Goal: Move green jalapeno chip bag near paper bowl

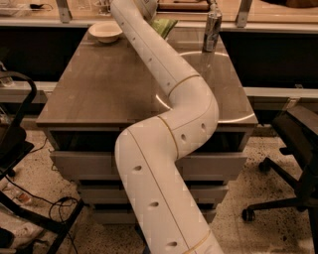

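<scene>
The green jalapeno chip bag [165,26] lies at the far edge of the table, mostly hidden behind my arm. The paper bowl [105,31], cream and round, sits at the far left corner of the table, about a hand's width left of the bag. My white arm reaches from the bottom of the view across the table. My gripper [149,11] is at the top edge, right at the bag's left side, and is largely hidden by the wrist.
A tall silver can [212,29] stands at the far right of the grey table [99,89]. A counter ledge runs behind the table. An office chair [293,149] stands at the right, and a black frame with cables [20,163] at the left.
</scene>
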Robot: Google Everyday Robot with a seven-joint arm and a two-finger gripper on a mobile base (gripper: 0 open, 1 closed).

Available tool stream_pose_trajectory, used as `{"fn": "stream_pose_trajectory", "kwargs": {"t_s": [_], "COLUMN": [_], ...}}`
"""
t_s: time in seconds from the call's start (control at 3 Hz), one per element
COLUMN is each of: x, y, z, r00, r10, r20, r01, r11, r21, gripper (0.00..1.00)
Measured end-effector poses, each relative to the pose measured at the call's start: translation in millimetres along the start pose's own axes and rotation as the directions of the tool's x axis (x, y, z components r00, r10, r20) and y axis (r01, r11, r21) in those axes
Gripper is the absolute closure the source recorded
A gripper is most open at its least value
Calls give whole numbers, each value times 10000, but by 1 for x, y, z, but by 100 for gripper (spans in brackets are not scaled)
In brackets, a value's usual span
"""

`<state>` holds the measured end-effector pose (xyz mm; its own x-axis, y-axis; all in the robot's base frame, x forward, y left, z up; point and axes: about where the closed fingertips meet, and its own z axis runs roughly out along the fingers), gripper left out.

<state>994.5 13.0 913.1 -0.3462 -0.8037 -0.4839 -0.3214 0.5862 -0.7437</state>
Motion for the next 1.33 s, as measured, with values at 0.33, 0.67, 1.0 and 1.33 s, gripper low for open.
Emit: {"fn": "stream_pose_trajectory", "kwargs": {"t_s": [0.33, 0.67, 1.0, 1.33], "x": [2, 3, 5, 5], "y": [2, 4, 6, 6], "z": [2, 4, 6, 6], "r00": [10000, 10000, 9999, 9999], "r10": [-13, -29, -44, -44], "r20": [-30, -61, -94, -94], "r01": [13, 28, 43, 43], "r11": [10000, 10000, 10000, 10000], "r21": [-20, -43, -66, -66], "gripper": [39, 16, 0, 0]}}
